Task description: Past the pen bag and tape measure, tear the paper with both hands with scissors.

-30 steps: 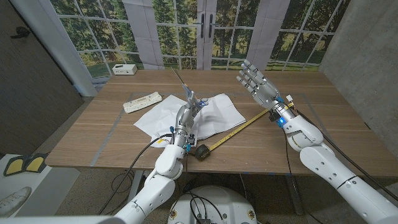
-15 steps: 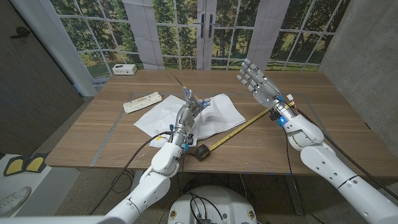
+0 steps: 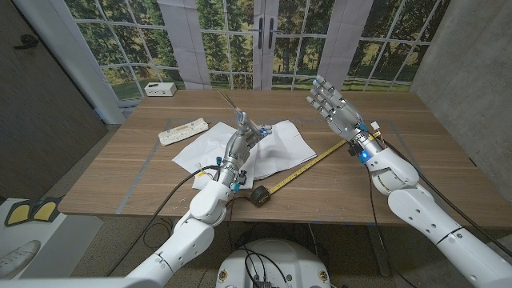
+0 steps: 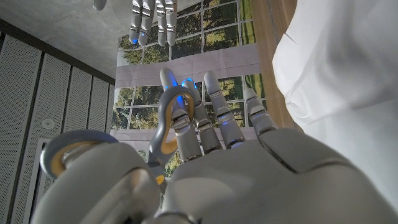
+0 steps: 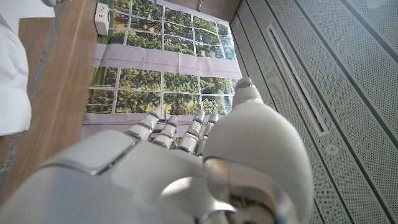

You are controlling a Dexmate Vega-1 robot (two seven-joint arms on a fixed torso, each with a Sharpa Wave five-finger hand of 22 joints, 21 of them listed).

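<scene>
Two hands working apart: left hand (image 3: 241, 136) gripping scissors (image 3: 230, 105) above the paper (image 3: 280, 148); right hand (image 3: 332, 107) hovering released, fingers spread, near tape measure (image 3: 300, 172).

No legible text, labels, brands, numbers or signs; markings on the tape measure (image 3: 308, 166) are too small to read.

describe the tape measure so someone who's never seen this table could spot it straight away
Start at the wooden table and find the crumpled white paper near its middle. Just off the paper's near right edge lies the tape measure: a small dark case by the table's front edge, with a yellow blade running out diagonally toward the right hand. Nothing else there is yellow and strip-like.
</scene>
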